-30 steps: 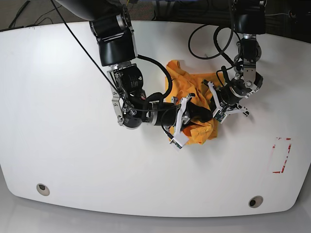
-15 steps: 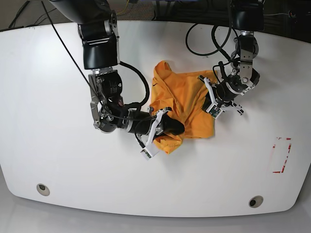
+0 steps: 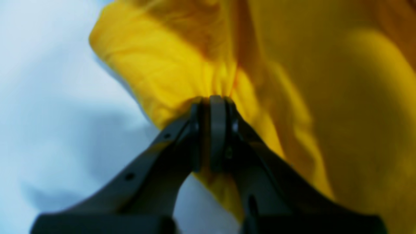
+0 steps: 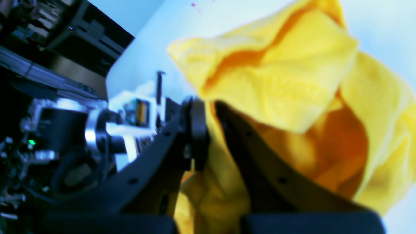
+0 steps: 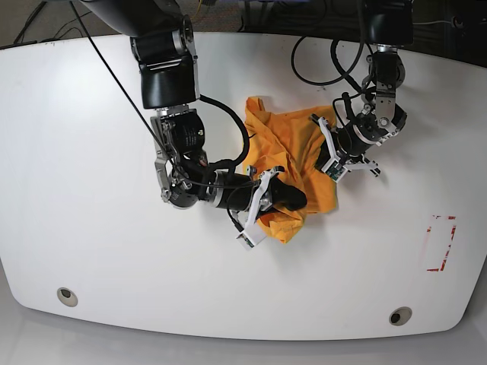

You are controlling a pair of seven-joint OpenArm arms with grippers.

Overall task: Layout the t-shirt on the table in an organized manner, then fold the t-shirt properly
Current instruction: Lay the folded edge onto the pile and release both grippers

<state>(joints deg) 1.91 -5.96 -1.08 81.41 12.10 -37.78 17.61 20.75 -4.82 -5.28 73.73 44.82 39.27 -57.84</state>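
In the base view, the near edge of the glossy white table (image 5: 91, 251) runs along the bottom of the frame, with a round grey grommet (image 5: 67, 296) at lower left, a second grommet (image 5: 400, 315) at lower right and a red tape rectangle outline (image 5: 441, 243) at right.

The thin orange-yellow cotton t-shirt (image 5: 293, 163) lies bunched at frame centre. The right gripper (image 5: 285, 199), at the bundle's lower edge, has its jaws clamped together on a gather of fabric. The left gripper (image 5: 329, 156), at the bundle's right edge, is likewise pinched tight on a puckered fold.

Handling: the fabric is judged light, limp and wrinkle-prone; it will drape and drag. Grip at hems or shoulder seams, not mid-panel.

Open tabletop lies left and below the bundle. The far table edge and hanging black cables (image 5: 319, 68) lie close at top.
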